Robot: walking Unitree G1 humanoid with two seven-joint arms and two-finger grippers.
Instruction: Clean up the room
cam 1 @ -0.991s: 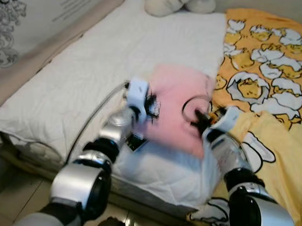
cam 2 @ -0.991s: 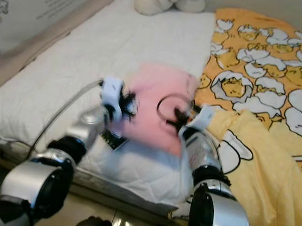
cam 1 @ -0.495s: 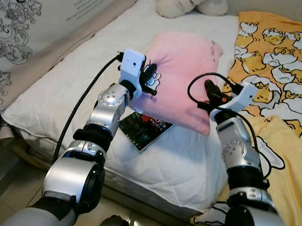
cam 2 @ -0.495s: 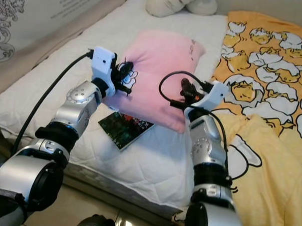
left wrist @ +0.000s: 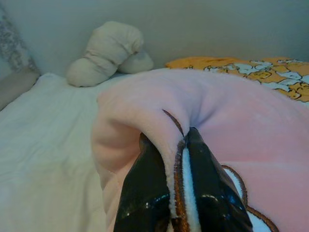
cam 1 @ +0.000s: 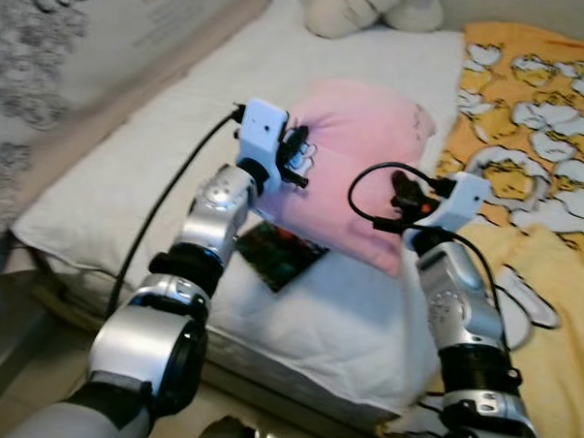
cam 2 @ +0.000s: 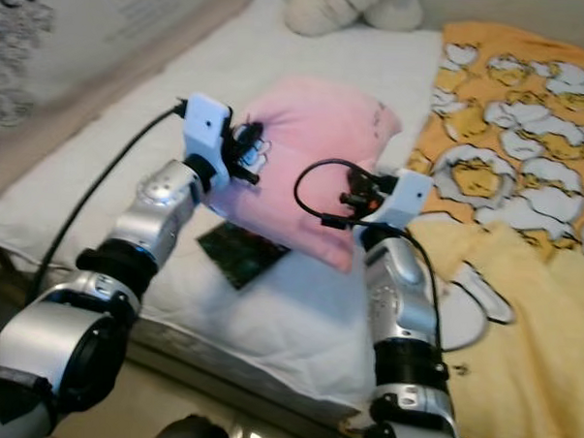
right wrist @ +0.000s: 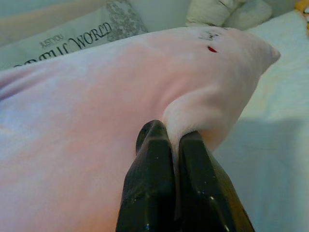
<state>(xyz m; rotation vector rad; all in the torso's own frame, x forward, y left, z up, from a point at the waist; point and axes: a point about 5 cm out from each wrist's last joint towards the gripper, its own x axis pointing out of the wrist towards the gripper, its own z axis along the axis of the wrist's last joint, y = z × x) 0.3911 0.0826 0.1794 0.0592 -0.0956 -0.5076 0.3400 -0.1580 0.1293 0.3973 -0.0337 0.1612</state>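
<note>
- Left tool [left wrist: 176, 193]: fingers closed tight, pinching the left edge of the pink pillow [cam 1: 357, 173].
- Right tool [right wrist: 176, 179]: fingers clamped on the pillow's right edge.
- Pillow held raised over the white bed [cam 1: 149, 174], mid-mattress.
- Dark book [cam 1: 281, 255] lies on the bed beneath the pillow's near edge.
- Yellow patterned blanket [cam 1: 537, 152] to the right.

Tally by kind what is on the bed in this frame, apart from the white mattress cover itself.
Pink pillow, pinched at either side by the left gripper and right gripper: 1
Dark book under the pillow's edge: 1
Cream plush toy at the head: 1
Yellow patterned blanket: 1
Total: 4
</note>
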